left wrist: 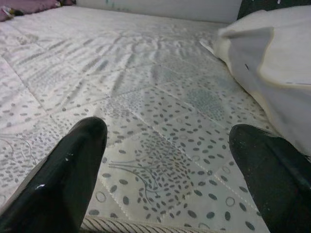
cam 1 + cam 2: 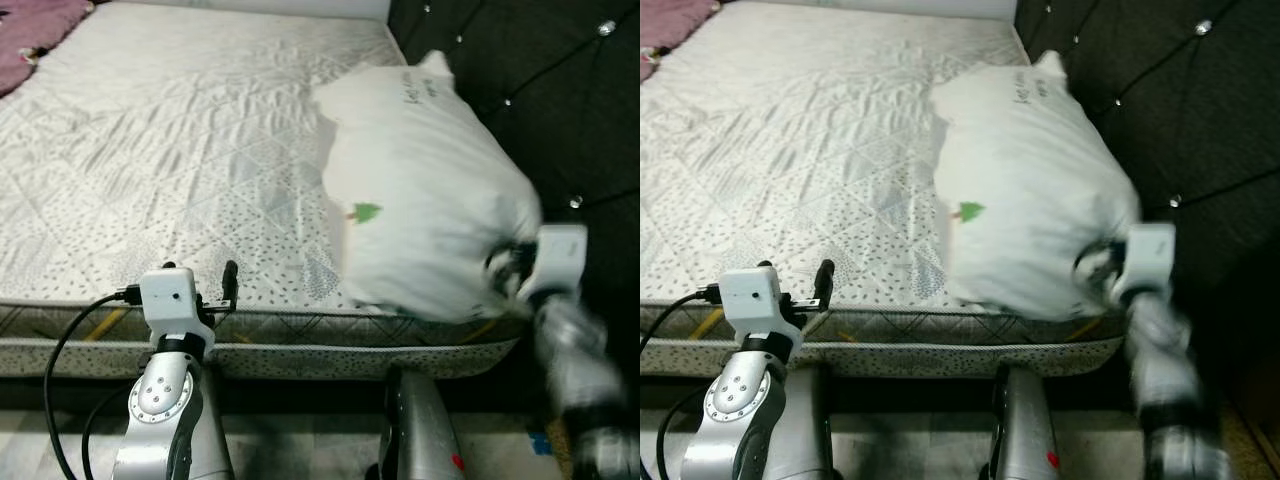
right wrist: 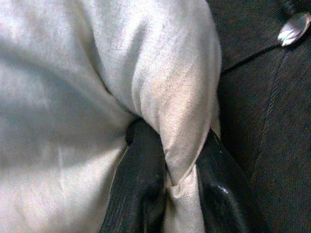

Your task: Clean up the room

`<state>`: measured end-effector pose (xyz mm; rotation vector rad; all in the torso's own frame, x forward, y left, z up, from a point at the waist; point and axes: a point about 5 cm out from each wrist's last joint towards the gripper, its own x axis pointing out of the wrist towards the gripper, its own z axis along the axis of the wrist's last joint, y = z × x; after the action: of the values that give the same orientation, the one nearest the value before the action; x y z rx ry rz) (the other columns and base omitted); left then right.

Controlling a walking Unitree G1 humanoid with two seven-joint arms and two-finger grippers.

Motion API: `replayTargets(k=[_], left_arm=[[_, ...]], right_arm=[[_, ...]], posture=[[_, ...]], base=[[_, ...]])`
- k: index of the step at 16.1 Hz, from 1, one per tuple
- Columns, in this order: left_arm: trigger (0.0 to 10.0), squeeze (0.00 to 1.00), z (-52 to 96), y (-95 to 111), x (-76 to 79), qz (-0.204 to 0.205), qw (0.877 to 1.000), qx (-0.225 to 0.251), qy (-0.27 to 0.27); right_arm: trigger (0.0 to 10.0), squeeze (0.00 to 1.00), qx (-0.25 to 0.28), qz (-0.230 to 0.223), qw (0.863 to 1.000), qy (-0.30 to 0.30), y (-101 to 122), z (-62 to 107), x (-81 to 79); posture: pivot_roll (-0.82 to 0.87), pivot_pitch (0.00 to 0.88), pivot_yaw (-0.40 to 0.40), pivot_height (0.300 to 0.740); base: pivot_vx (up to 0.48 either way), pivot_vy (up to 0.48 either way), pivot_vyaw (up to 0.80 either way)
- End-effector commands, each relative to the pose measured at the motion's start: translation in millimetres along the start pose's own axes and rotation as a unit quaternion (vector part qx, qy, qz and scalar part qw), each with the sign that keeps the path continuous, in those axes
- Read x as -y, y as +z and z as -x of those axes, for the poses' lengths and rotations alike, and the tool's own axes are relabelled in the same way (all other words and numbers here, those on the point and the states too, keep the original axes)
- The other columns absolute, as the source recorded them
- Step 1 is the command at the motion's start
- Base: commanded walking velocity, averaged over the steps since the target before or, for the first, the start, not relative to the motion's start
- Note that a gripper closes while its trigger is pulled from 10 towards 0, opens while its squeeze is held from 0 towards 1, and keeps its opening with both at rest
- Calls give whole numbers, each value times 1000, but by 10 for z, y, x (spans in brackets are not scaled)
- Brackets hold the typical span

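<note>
1. Left eye view is showing the left gripper (image 2: pixel 215 285) hovering at the near edge of the bed (image 2: pixel 150 160), its fingers (image 1: pixel 63 179) standing spread apart with bare mattress between them and holding nothing.
2. Right beside that, at the bed's near right corner, the right gripper (image 2: pixel 505 270) is reaching up to a white pillow (image 2: pixel 420 190); the arm is looking blurred.
3. Right wrist view is showing the two black fingers (image 3: pixel 141 189) pinching a fold of the pillow's white cloth tightly between them.
4. The pillow is sitting on the right side of the mattress, its near end overhanging the bed's edge, and it is leaning against a dark tufted headboard (image 2: pixel 560 90) studded with shiny buttons. A small green tree mark and some handwriting are showing on its cover.
5. Farther off, the quilted, dotted mattress is stretching away, and a purple cloth (image 2: pixel 35 35) is lying at its far left corner.
</note>
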<state>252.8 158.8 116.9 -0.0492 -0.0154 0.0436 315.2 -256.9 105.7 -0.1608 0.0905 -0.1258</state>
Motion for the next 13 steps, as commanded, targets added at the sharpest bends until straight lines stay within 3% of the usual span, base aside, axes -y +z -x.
replayTargets(k=[1, 4, 8, 10, 13], left_arm=[[10000, 0, 1, 3, 5, -7, 1000, -2, -8], [10000, 0, -14, 12, 14, -10, 1000, -2, -17], [10000, 0, -13, 15, 7, -12, 1000, -1, -17], [10000, 0, -7, 16, 12, -12, 1000, -2, -16], [10000, 0, -7, 11, 2, -13, 1000, -3, -14]], right_arm=[[0, 0, -5, -15, 1000, 19, -57, 149, -124], [0, 0, 19, -33, 998, 43, 11, 398, -322], [0, 0, 6, -49, 997, 59, 38, 451, -441], [0, 0, 14, -49, 997, 57, 154, 279, -393], [0, 0, 34, -39, 999, -11, 466, -148, 60]], posture=[[-21, 15, -54, 478], [-24, 17, -43, 478], [-19, 17, -44, 478], [-15, 18, -40, 478], [-14, 19, -43, 478]], base=[[0, 0, 0], [0, 0, 0], [0, 0, 0], [0, 0, 0], [0, 0, 0]])
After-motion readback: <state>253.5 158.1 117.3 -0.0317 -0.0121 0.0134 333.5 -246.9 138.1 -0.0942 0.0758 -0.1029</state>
